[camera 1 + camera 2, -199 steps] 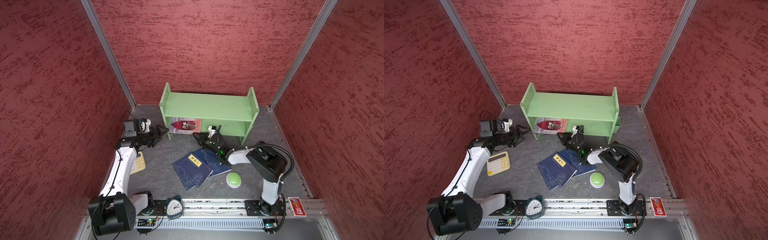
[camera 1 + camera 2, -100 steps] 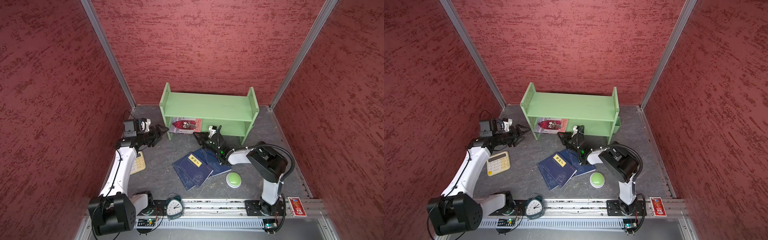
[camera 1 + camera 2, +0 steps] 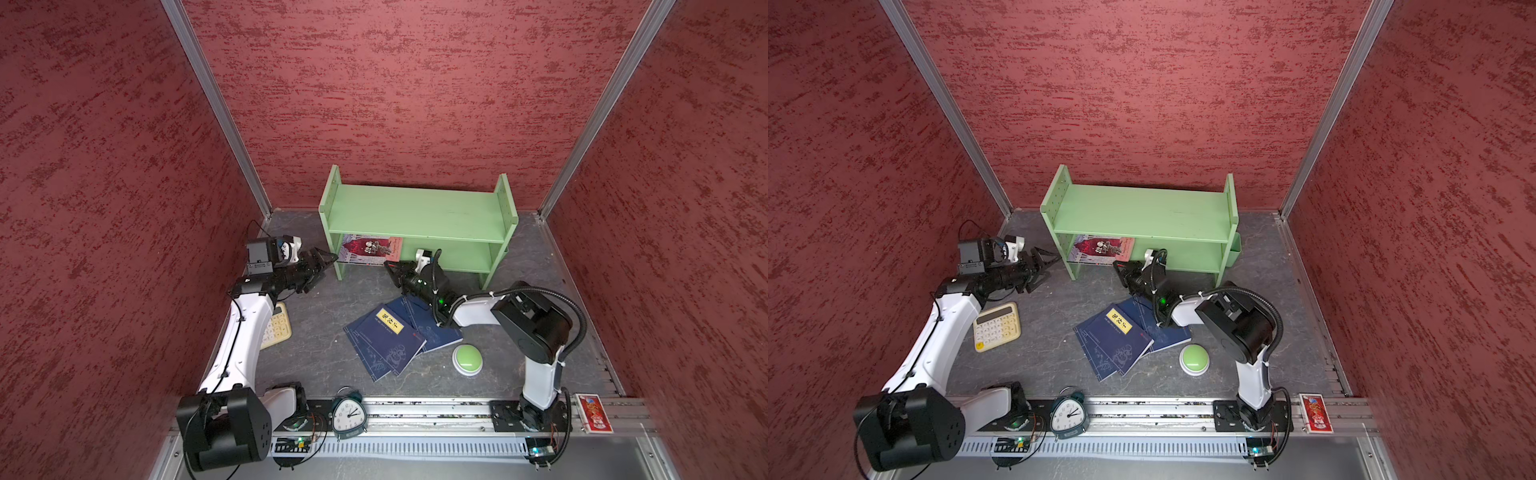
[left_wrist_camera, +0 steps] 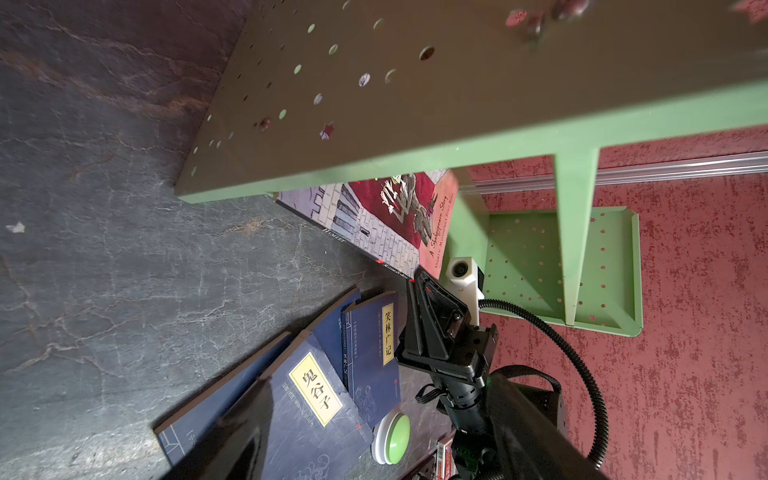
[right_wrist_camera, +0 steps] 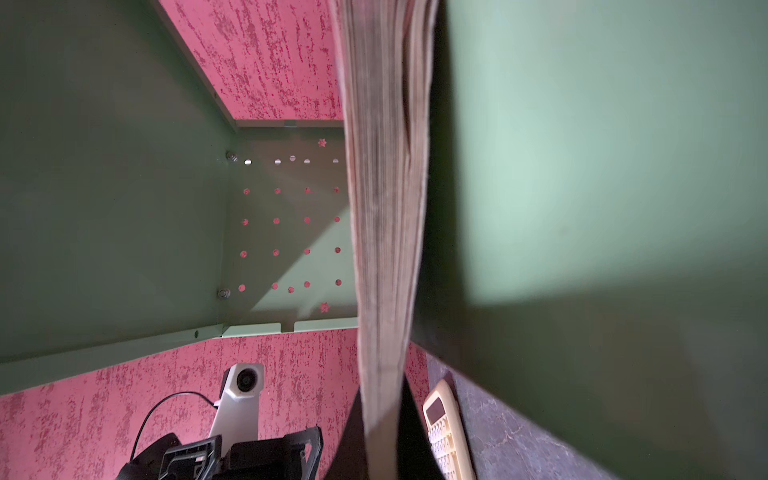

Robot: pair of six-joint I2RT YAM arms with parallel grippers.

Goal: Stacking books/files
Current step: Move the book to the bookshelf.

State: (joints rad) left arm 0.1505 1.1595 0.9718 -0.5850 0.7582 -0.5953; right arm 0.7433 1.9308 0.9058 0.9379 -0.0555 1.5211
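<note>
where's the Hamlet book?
In both top views the Hamlet book sits on the green shelf, lower level, left end, corner pinched by the right gripper.

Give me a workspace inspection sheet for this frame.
Surface: dark stone-look mat.
Job's things: Hamlet paperback partly in green shelf, lower tier; navy books fanned on mat.
Clutter: calculator, green button, alarm clock, red packet.
End effectors: left end effector open, empty, beside shelf; right end effector shut on Hamlet paperback corner.
Cables: corrugated hose loops over right arm.
Surroundings: red textured walls.
</note>
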